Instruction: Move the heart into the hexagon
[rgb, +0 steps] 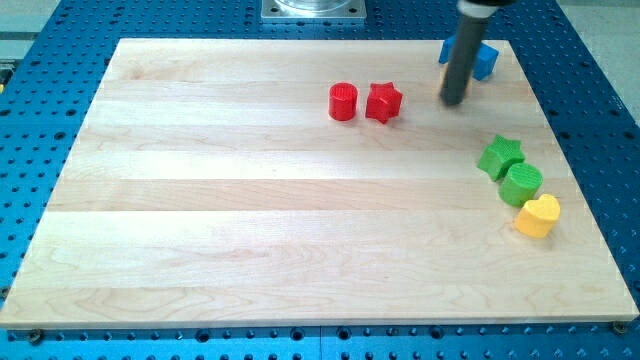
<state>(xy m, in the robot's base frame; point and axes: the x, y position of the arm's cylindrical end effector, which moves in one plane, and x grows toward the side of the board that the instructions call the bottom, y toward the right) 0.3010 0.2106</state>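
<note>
Camera view, my tip (454, 101) just beside blue block (484, 60), yellow heart (538, 215) touching green cylinder (522, 184), no pincer visible

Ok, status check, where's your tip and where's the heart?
My tip at view's top right, beside blue block. Yellow heart untouched at right edge, touching green cylinder. Green star just above. No clear hexagon seen.

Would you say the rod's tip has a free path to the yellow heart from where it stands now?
Not in a straight line. My tip stands near the view's top, beside the blue block. The yellow heart lies lower right, touching the green cylinder on its upper side; its left and bottom sides are open.
</note>
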